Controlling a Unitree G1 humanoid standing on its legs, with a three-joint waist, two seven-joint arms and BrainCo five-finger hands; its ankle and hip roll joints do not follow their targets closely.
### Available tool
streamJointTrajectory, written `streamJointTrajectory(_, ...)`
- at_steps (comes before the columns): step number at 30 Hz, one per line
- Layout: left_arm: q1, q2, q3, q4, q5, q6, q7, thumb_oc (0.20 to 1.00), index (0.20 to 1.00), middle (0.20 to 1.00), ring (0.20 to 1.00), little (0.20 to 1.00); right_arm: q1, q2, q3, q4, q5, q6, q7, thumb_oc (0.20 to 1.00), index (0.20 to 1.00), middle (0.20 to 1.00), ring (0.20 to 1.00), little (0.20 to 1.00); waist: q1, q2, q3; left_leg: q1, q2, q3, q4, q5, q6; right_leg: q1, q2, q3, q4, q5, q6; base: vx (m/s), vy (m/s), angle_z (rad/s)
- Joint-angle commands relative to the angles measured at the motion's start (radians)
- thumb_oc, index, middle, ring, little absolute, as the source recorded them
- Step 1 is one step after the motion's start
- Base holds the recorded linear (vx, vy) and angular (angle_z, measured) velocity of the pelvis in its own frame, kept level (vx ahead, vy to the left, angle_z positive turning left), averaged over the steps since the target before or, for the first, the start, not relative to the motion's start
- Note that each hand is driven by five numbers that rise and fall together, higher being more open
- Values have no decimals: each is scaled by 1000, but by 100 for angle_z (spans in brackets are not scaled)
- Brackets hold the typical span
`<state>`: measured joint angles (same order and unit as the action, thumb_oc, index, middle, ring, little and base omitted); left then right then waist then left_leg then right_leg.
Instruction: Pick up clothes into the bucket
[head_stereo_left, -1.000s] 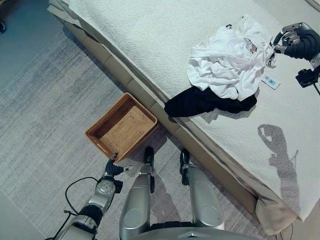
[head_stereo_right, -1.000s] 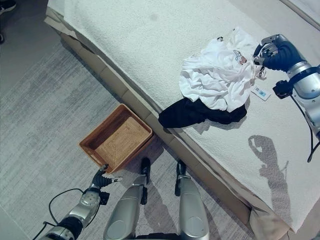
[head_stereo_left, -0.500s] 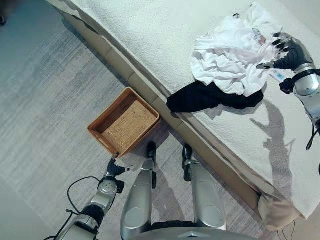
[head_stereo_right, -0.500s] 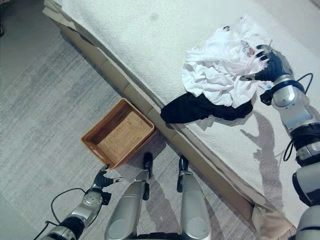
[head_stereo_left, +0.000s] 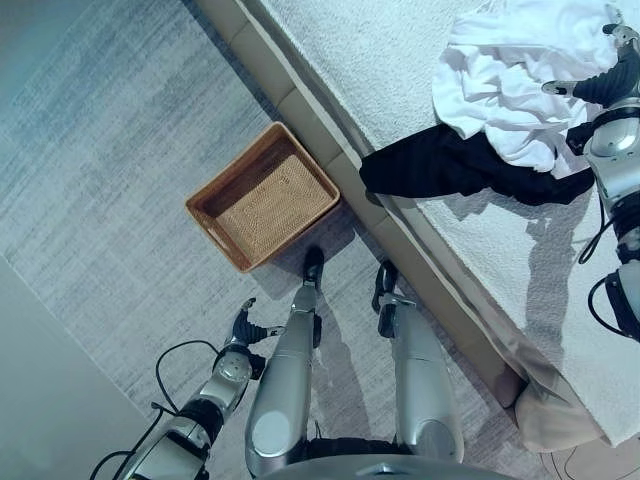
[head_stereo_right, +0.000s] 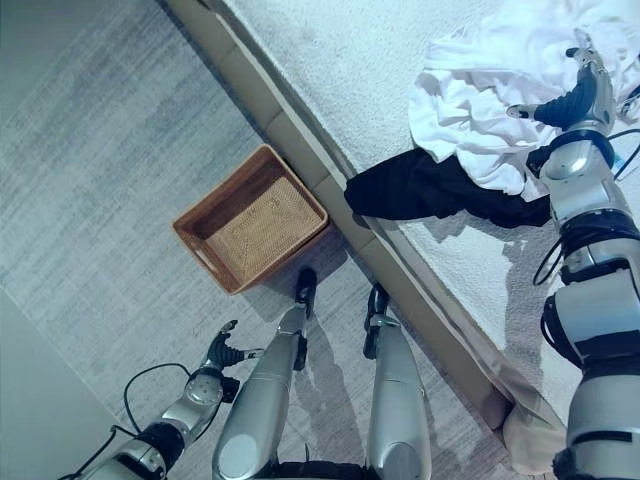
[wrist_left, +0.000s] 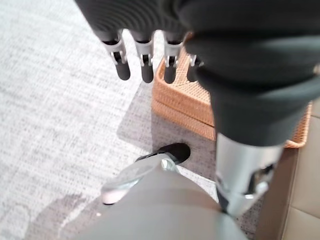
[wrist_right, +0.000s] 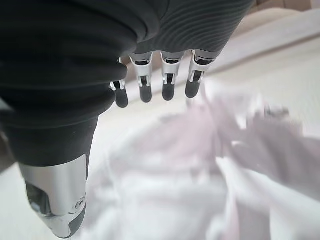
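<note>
Since a second ago the right hand (head_stereo_right: 578, 92) has come in from the far edge of the clothes pile and now sits over the white garment (head_stereo_left: 520, 75), while the whole view has swung, which is the camera moving, not the bed (head_stereo_left: 380, 60) or basket (head_stereo_left: 262, 195). The pile itself looks unchanged in shape. That reads as the reach being nearly finished and the grasp not yet made: in the right wrist view the fingers (wrist_right: 145, 92) hang straight and spread, with the white cloth (wrist_right: 200, 180) just past their tips and nothing caught between them and the thumb.

Both garments lie on the bed near its front edge. The black garment (head_stereo_left: 450, 165) is partly under the white one and stretches along the bed edge, its long axis running from beneath the white heap toward the basket side, its narrow end just reaching the edge. The white garment is a crumpled mound with no clear direction; if anything it spreads away from the bed edge.

Relative to the bed, the basket stands on the floor just beside the front edge, open side up and empty. The left hand (head_stereo_left: 245, 325) hangs low near the basket, fingers (wrist_left: 145, 67) relaxed and holding nothing.
</note>
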<state>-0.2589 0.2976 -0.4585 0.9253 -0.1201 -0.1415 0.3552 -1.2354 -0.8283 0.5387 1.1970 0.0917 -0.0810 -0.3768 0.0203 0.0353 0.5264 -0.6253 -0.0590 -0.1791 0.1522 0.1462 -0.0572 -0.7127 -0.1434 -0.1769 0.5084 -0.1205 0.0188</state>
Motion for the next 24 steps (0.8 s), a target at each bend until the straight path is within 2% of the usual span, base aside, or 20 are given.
streamJointTrajectory(1, -8, 4, -33, -36, -26, -23, 13, 1000, 1000, 1000, 1000, 1000, -65, -55, 57, 38, 24, -6, -24, 1000, 1000, 1000, 1000, 1000, 16, -10, -6, -26, -9, 6, 90, -66, -9, 22, -16, 68, -42, 39, 59, 4, -28, 12)
streamJointTrajectory(8, -42, -5, -66, -40, -23, -29, 15, 1000, 1000, 1000, 1000, 1000, -65, -26, 86, 76, 11, -5, -1, 1000, 1000, 1000, 1000, 1000, 25, 4, -6, -49, -8, -7, 61, -46, -15, -18, -24, 54, -31, 35, 61, 9, -23, 5)
streamJointTrajectory(9, -44, -4, -69, -42, -21, -30, 15, 1000, 1000, 1000, 1000, 1000, -63, -24, 93, 74, 7, -6, 12, 485, 485, 485, 485, 485, 26, 6, -6, -50, -7, -7, 56, -43, -16, -23, -26, 53, -29, 34, 61, 0, 0, 0)
streamJointTrajectory(10, -46, -5, -68, -41, -21, -31, 16, 1000, 1000, 1000, 1000, 1000, -62, -22, 102, 75, 2, -5, 22, 366, 366, 366, 366, 366, 27, 7, -6, -51, -6, -8, 52, -41, -16, -27, -27, 52, -26, 33, 61, 0, 0, 0)
streamJointTrajectory(11, -48, -10, -67, -37, -26, -34, 18, 1000, 1000, 1000, 1000, 1000, -61, -19, 110, 79, -6, -6, 28, 200, 200, 200, 200, 200, 27, 9, -6, -52, -6, -9, 47, -39, -17, -29, -29, 51, -25, 33, 62, 0, 0, 0)
streamJointTrajectory(22, -58, -15, -64, -39, -28, -47, 34, 1000, 1000, 1000, 1000, 1000, -78, -28, 121, 46, -8, -24, 10, 200, 200, 200, 200, 200, 24, 5, -6, -50, -7, -9, 53, -41, -19, -30, -29, 55, -21, 34, 66, 1, 0, 0)
streamJointTrajectory(24, -57, -16, -48, -40, -38, -51, 42, 1000, 1000, 1000, 1000, 1000, -85, -37, 119, 10, 1, -34, -2, 200, 200, 200, 200, 200, 22, -5, -6, -40, -5, -7, 58, -48, -20, -17, -28, 55, -22, 34, 67, 0, 0, 0)
